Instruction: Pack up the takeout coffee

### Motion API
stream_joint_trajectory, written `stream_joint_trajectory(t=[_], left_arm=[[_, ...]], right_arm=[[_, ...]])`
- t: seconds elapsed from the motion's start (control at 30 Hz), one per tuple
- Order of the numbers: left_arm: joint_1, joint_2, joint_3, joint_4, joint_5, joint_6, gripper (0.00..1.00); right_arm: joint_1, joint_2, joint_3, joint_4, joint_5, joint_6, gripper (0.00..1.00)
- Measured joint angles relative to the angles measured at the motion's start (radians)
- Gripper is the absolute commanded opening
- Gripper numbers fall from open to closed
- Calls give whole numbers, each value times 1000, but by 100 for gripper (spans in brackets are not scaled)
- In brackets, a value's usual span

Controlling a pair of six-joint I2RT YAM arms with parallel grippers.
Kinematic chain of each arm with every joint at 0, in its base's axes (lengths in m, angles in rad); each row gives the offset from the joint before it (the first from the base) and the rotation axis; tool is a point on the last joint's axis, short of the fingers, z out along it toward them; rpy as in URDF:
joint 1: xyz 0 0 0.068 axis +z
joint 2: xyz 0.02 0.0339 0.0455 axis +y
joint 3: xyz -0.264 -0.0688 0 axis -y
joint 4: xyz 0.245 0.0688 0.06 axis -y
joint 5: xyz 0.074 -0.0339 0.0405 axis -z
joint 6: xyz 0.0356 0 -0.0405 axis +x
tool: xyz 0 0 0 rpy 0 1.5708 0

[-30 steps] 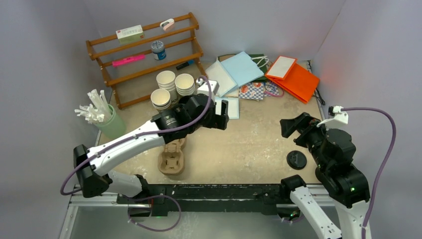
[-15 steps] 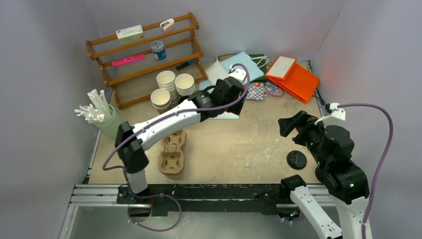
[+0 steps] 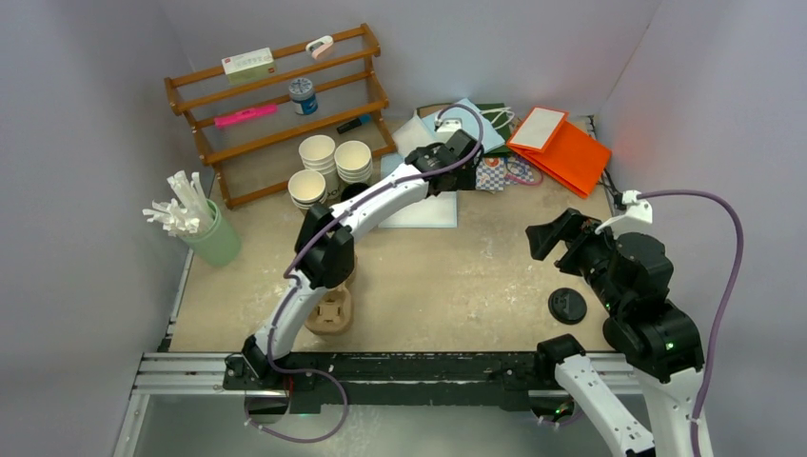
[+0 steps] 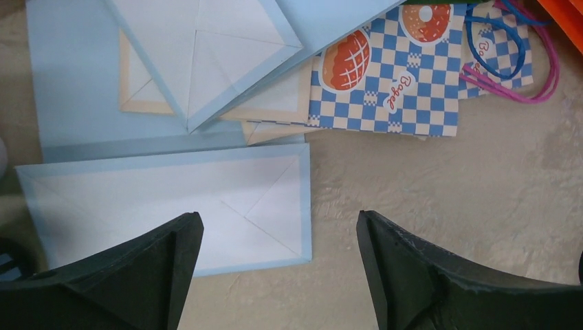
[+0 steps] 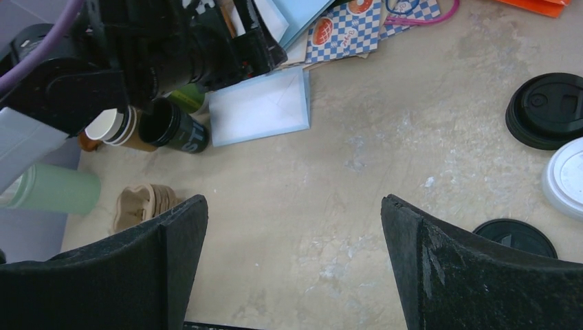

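While the right gripper (image 5: 294,203) barely budged, jaws spread, the left gripper (image 4: 278,220) has reached further back, also spread wide, now over the flat blue bag (image 4: 172,199).

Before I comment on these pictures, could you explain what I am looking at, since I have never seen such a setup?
Two robot arms stand at the near edge of a table. The top view looks down from behind them; the other two come from a camera on each wrist. The left arm reaches to the back, its jaws open above a light-blue bag. The right arm hovers with open jaws near a black lid and a white lid, probably the takeout coffee. Farther back stand stacked cups. Nothing is held.
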Motion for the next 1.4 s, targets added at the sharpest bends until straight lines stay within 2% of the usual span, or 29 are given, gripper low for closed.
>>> stream_joint_trajectory(t=[0.2, 0.4, 0.73, 1.0, 1.03, 1.13, 1.2, 1.4], left_arm=[[11, 64, 27, 24, -49, -107, 89], [29, 90, 9, 168, -108, -119, 89], [40, 179, 5, 447, -178, -13, 91], [50, 282, 39, 526, -206, 55, 88], [53, 290, 39, 528, -211, 60, 81], [59, 301, 39, 529, -233, 82, 48], [63, 301, 39, 529, -258, 95, 31], [64, 253, -25, 539, -321, 114, 0]], right_arm=[[2, 6, 0, 8, -6, -3, 97], [14, 19, -2, 25, -6, -8, 97], [32, 21, -11, 38, -5, -27, 96], [53, 26, -18, 45, -2, -46, 96], [55, 27, -18, 45, -1, -48, 96], [60, 31, -19, 51, -1, -51, 96], [62, 34, -26, 57, -2, -52, 96], [62, 34, -45, 63, -2, -51, 96]])
